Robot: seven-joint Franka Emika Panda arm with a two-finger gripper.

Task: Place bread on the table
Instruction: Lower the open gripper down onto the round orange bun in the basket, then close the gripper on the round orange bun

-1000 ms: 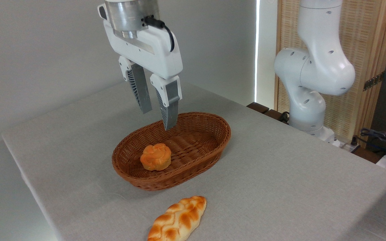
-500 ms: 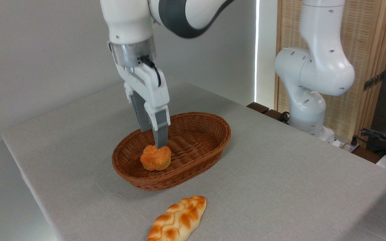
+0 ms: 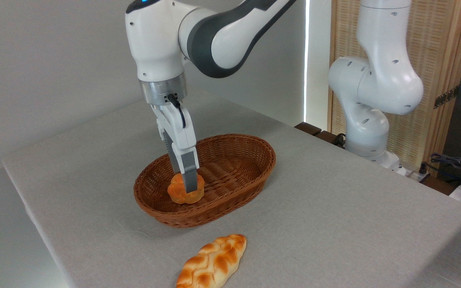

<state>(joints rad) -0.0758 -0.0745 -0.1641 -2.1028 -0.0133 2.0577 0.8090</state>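
Note:
The bread (image 3: 177,193), a small round orange-golden bun with a knotted top, lies in the left part of an oval brown wicker basket (image 3: 254,145). The basket stands on the table (image 3: 342,212), which is covered in light grey cloth. My gripper (image 3: 187,185) has come down into the basket and stands open around the bread. Its near finger (image 3: 190,176) is in front of the bun. The far finger is mostly hidden behind the near one and the bun. The bun still rests on the basket floor.
A long braided golden-and-white loaf (image 3: 212,262) lies on the cloth near the front edge, in front of the basket. The arm's white base (image 3: 374,100) rises at the table's right rear corner, with cables (image 3: 454,164) beside it. The table's left edge drops off.
The gripper has come down from above the basket rim onto the bun and has turned, so that one finger now covers the other. The bun and the basket have not moved.

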